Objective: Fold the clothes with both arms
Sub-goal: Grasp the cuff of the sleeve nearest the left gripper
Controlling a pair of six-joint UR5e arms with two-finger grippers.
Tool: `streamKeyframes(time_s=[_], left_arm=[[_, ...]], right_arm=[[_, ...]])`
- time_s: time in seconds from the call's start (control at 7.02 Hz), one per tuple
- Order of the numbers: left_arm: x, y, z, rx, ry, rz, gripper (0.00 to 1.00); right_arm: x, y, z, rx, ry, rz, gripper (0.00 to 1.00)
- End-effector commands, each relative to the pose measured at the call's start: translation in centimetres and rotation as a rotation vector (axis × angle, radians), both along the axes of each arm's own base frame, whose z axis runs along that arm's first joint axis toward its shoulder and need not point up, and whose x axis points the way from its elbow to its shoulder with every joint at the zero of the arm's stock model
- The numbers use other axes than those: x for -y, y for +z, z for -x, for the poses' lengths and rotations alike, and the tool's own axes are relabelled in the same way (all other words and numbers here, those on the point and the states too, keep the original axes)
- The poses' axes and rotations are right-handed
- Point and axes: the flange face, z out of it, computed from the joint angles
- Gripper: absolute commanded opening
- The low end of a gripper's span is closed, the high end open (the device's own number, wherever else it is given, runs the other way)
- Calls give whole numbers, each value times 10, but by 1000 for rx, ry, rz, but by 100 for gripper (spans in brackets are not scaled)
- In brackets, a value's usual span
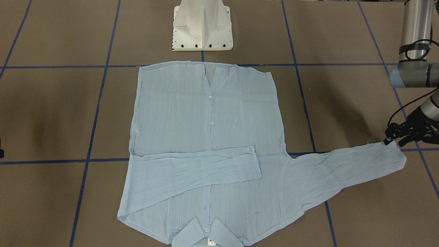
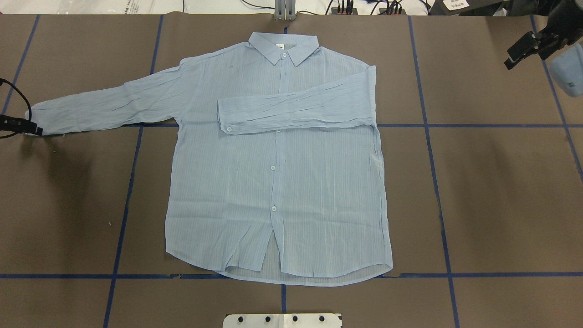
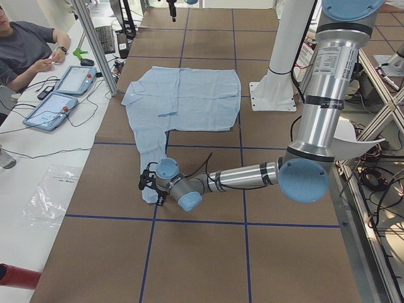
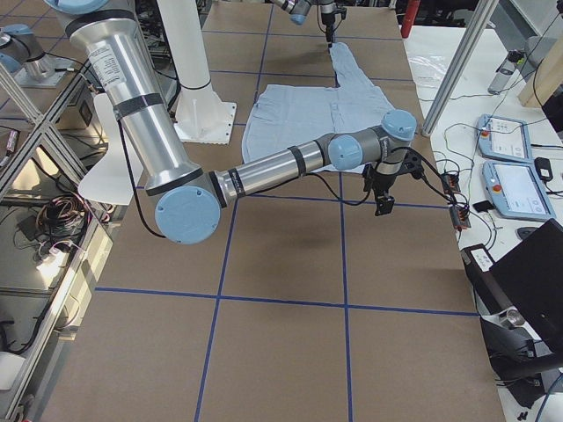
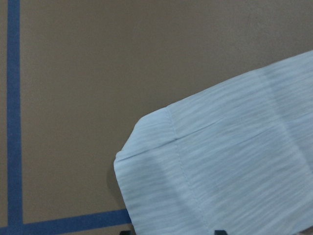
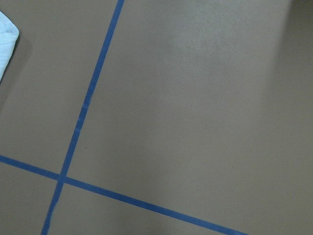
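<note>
Fingers apart, my left gripper (image 1: 388, 140) straddles the cuff (image 5: 168, 161) of the thin pale-blue striped button-up shirt (image 1: 205, 137), well away from my right gripper (image 2: 513, 59), whose finger state I cannot tell.

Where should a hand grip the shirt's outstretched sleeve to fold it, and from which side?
The cuff at its free end, from above on the outer side, where the left hand is. The sleeve lies flat, stretched away from the shirt, so its tip leads the fold.
</note>
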Motion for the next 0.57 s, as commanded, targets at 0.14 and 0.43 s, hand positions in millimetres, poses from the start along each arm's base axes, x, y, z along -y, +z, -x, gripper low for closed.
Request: streamKeyframes(time_s=[0.14,0.43], left_arm=[[-2,-1,0,-5,6,0,0],[-2,-9,0,-13,7,-16,0]], right_arm=[[0,-3,0,3,0,-3,100],[0,-4,0,3,3,-2,100]])
